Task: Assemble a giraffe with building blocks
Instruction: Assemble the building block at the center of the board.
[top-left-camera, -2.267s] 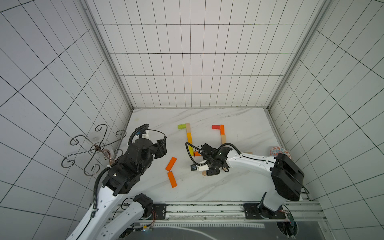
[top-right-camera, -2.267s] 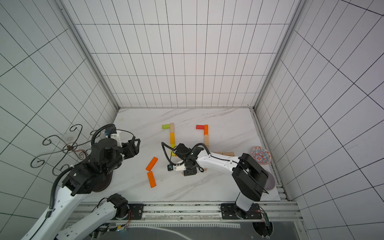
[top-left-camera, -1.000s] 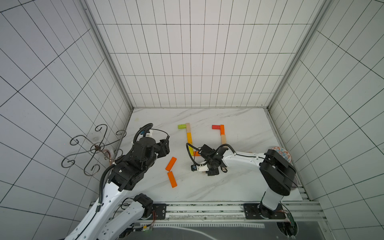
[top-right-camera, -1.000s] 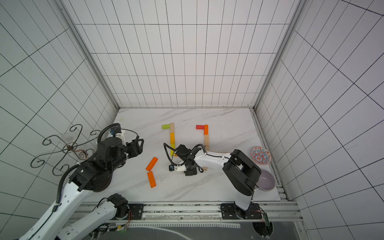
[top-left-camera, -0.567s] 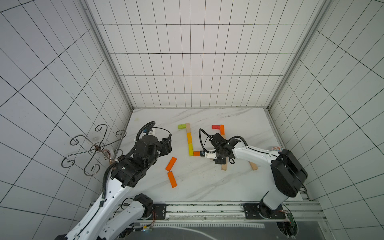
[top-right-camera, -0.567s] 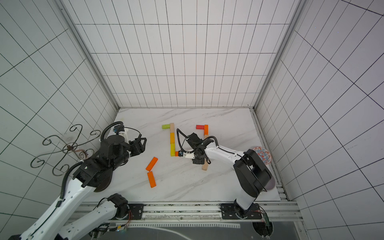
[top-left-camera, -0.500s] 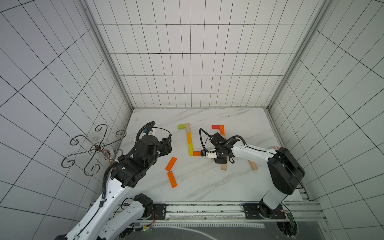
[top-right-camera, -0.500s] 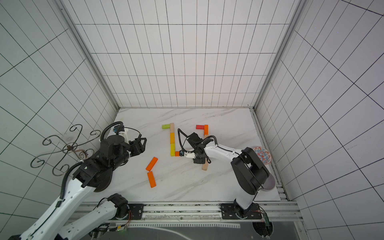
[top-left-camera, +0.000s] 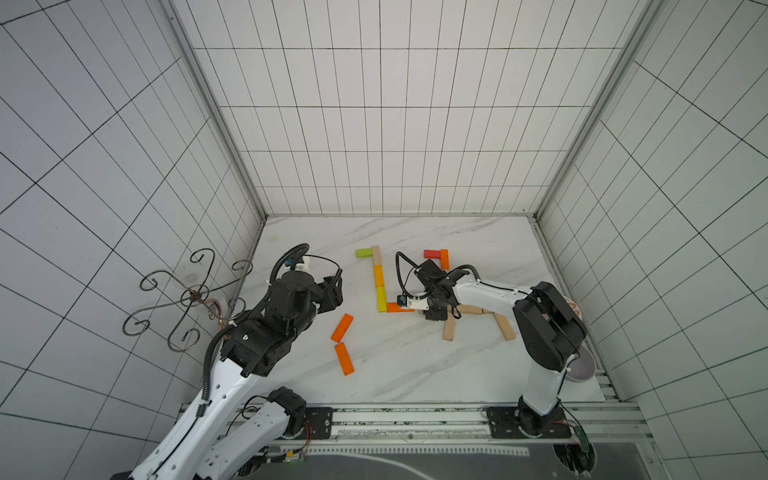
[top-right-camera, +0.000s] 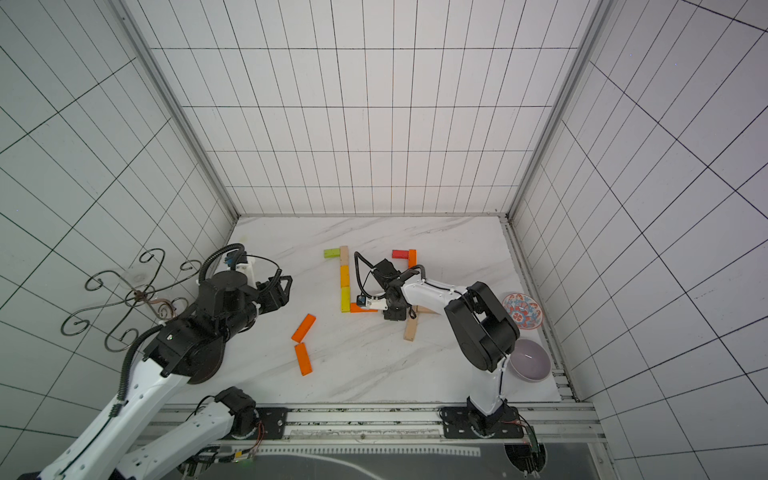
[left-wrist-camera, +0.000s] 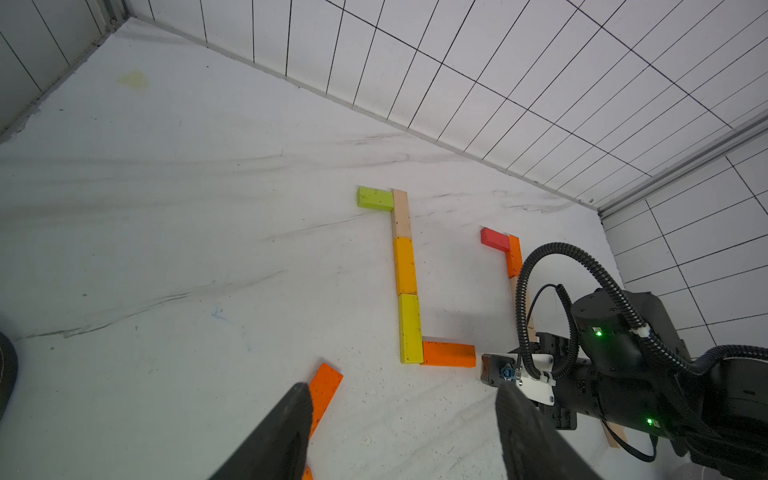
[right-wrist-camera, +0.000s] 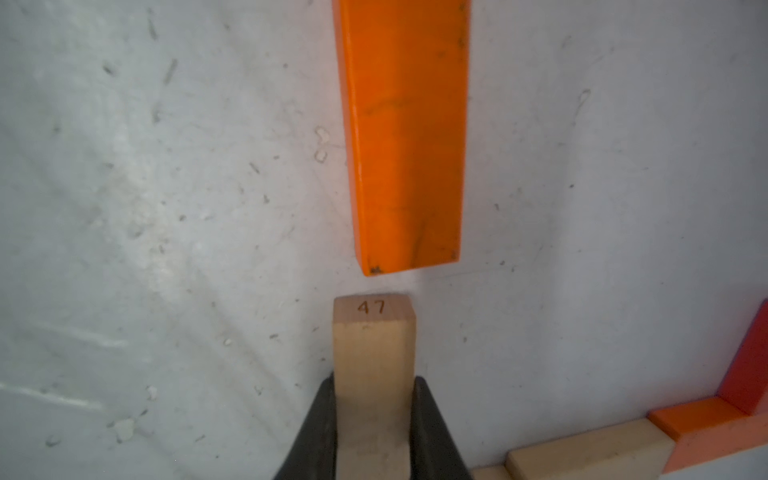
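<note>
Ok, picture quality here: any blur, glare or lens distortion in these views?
Both top views: even light, faint shadows, tiled walls splayed by the wide lens. Left wrist view: dark left fingers soft in the foreground, row of coloured blocks sharp. Right wrist view: plain wooden block stamped 47 readable, black right fingers soft at the frame edge.

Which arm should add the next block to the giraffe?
Right. The right gripper holds a wooden block just short of the orange block; the left gripper is open and empty.

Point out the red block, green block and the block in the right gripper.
red block (top-left-camera: 431, 253), a top view, top face.
green block (top-left-camera: 364, 252), a top view, top face.
held block (right-wrist-camera: 374, 353), right wrist view, top face.
</note>
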